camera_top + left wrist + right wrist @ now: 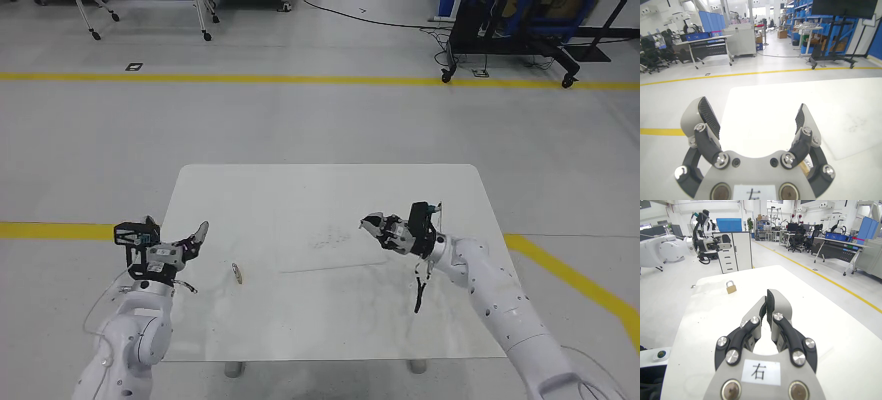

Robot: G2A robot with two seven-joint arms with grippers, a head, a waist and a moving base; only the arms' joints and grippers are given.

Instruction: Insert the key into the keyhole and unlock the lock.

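1. L gripper (pixel 753 111) is hanging at the edge of the table (pixel 776 98), jaws spread wide, nothing btwn the pads. R gripper (pixel 766 300) is showing its pads pressed together, no gap, nothing visibly sticking out.
2. Lock (pixel 731 287) is standing on the table well ahead of the R jaws, slightly off their line. It is near the L jaws, beside them and behind the fingertips, not btwn them.
3. Judgement: step in hand is looking like securing the lock w/ the L jaws before any insertion. To do it well:
   - Pads should be closing across the brass body, not the shackle.
   - Keyhole end should be left clear and facing the R jaws.
   - Lock is small and smooth, prob. skidding if one pad is touching first, so centre it btwn the pads before closing.
4. Insertion, also judgement: key shaft needs lining up w/ the keyhole axis, going in straight, turning only once seated. L grip will be taking the twist.
5. Unclear:
   - Key is not being made out anywhere; can't tell if the R jaws are pinching it.
   - Keyhole isn't showing.

   - Brass-coloured bit (pixel 803 168) is peeking from behind the L linkage, identity unknown.
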